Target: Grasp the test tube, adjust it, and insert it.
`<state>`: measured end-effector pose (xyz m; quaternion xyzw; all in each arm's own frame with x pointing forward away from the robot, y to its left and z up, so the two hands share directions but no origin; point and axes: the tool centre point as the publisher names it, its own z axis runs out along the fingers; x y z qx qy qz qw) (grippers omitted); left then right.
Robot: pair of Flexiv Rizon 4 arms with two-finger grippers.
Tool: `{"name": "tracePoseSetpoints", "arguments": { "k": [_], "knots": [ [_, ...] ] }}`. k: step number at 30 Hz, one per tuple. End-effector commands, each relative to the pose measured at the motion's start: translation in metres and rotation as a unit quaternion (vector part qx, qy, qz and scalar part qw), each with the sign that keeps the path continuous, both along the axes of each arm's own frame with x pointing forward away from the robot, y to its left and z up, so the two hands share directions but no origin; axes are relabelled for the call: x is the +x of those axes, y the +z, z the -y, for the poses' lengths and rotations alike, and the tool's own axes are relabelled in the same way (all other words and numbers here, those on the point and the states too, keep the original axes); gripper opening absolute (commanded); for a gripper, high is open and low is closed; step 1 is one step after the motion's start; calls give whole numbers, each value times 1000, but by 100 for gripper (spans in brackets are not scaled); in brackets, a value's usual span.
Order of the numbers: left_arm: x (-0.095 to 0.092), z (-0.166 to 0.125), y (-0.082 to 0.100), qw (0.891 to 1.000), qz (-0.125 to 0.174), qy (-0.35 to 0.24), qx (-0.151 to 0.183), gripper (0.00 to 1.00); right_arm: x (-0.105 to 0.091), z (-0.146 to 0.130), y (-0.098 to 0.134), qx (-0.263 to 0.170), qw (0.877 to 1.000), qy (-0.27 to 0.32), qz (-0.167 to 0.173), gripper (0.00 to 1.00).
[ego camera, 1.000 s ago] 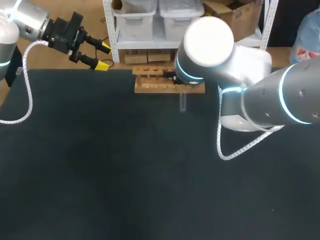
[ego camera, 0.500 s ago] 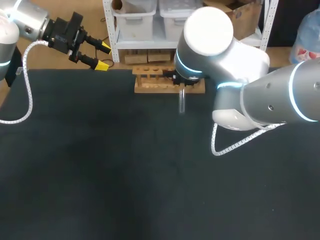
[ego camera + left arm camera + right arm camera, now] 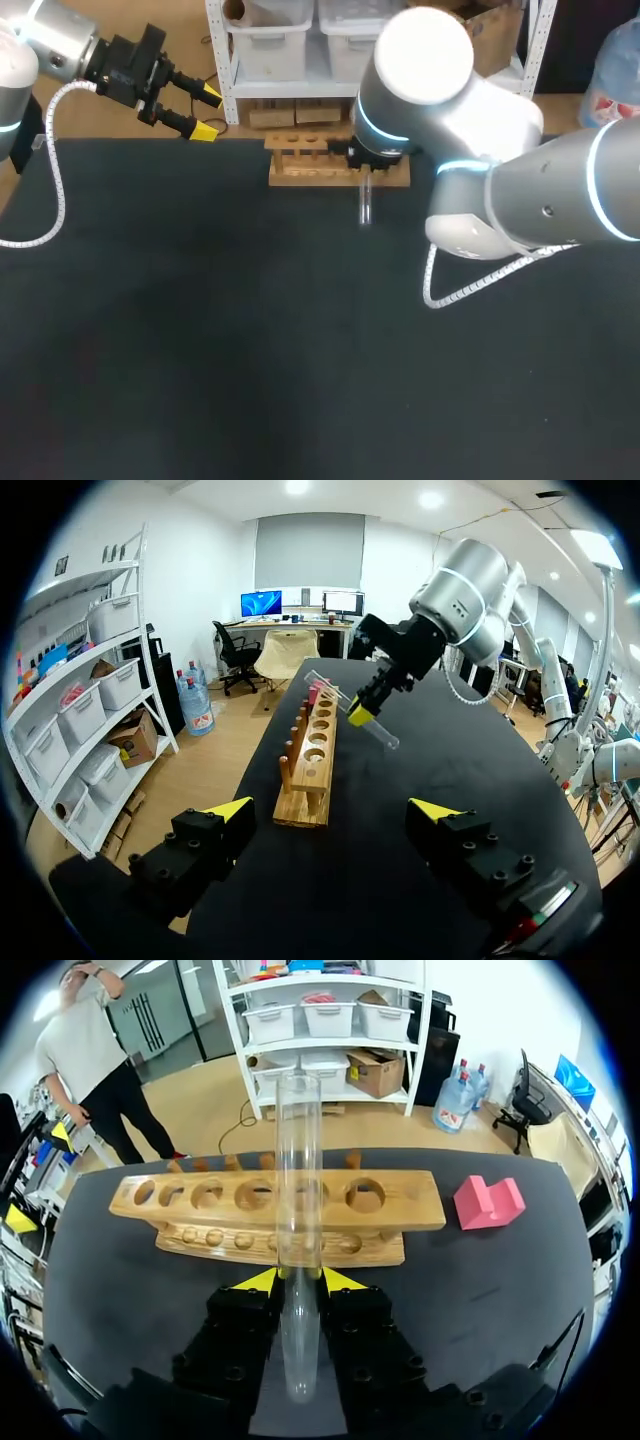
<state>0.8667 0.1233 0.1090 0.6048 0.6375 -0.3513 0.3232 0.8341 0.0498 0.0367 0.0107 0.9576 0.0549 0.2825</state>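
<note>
Tube (image 3: 299,1160) in right hand (image 3: 300,1280), near rack (image 3: 412,1212)

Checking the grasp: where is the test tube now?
Right wrist view: the test tube is held between the right gripper's yellow tips, just short of the wooden rack at the table's far edge.

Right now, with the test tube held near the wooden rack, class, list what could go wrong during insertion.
1. The test tube sits tilted in the right end effector, beside the wooden rack; unless straightened, it may hit the rack's top board instead of entering a hole.
2. Only two narrow yellow fingertips pinch the smooth glass, so it could pivot or slip on contact.
</note>
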Motion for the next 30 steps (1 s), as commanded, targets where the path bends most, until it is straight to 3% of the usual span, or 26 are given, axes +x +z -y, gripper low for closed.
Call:
{"name": "tracePoseSetpoints", "arguments": {
  "k": [1,8,21,30],
  "knots": [
    [9,-1,-1,998,-33,-51,-3,100,-16,7,13,7,1000,-4,22,0],
    [9,-1,-1,998,-33,-51,-3,100,-34,15,44,33,996,-8,83,0],
    [9,-1,-1,998,-33,-51,-3,100,-52,48,87,36,980,-18,194,0],
    [9,-1,-1,998,-33,-51,-3,100,-58,65,98,9,973,-18,231,0]
  ]
}}
